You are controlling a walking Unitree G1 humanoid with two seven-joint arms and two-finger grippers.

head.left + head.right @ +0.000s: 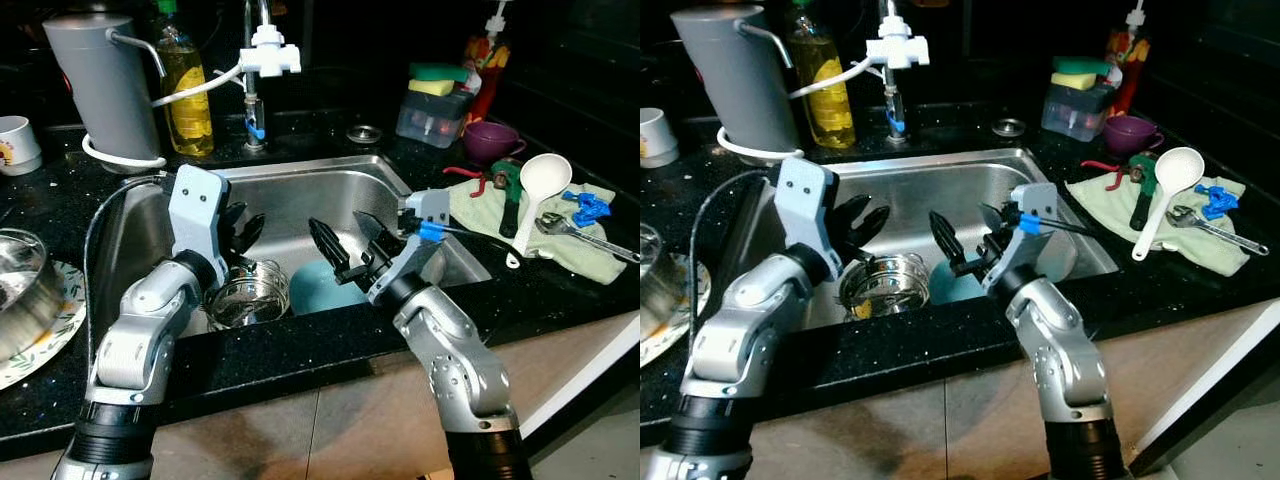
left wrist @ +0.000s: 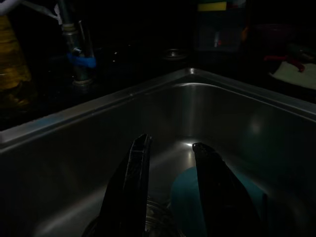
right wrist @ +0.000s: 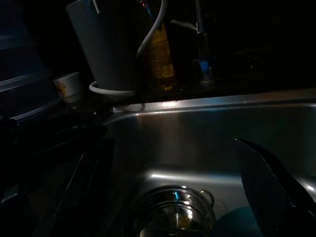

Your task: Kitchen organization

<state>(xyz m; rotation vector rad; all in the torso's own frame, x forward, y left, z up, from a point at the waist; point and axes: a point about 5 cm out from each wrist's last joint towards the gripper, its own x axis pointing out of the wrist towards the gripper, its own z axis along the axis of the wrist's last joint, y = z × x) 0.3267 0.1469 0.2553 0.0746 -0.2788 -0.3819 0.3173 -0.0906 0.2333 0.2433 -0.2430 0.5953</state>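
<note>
Right gripper [image 1: 350, 247] partly hides teal plate [image 1: 322, 286].

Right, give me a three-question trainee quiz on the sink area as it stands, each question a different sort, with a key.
1. True or false: the metal pot sits inside the sink.
2. Multiple choice: what lies on the green cloth at the sink's right? A) a white ladle and a wrench B) a yellow bottle C) a white cup
3. Fill in: the right gripper hangs open above a ____ plate in the sink.

Extra note: the left gripper is open over the pot.

Key: 1 true; 2 A; 3 blue
</note>
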